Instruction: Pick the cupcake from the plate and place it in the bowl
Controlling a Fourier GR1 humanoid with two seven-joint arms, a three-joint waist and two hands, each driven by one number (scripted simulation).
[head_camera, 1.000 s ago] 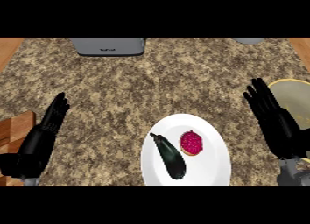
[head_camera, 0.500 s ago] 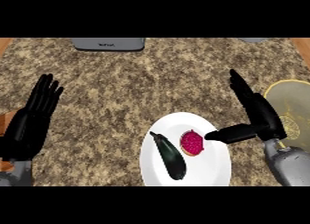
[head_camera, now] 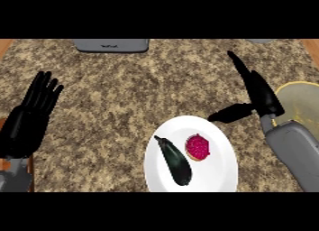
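A cupcake [head_camera: 198,147] with pink-red frosting sits on the white plate [head_camera: 219,169], right of a dark eggplant [head_camera: 175,160]. The yellowish bowl [head_camera: 308,104] stands at the right edge of the counter. My right hand [head_camera: 255,92] hovers just above and right of the plate, between plate and bowl, open with fingers straight and pointing away, thumb spread toward the plate's rim. It holds nothing. My left hand [head_camera: 29,119] rests open at the left, fingers up.
A grey appliance [head_camera: 111,44] stands at the counter's far edge, upper left. A second grey object shows partly at the top right. Wooden floor borders the speckled counter on the left and right.
My right hand has moved forward and leftward, nearer the plate's upper right rim, and its forearm now shows. The left hand has shifted slightly up. Cupcake and eggplant stay put.
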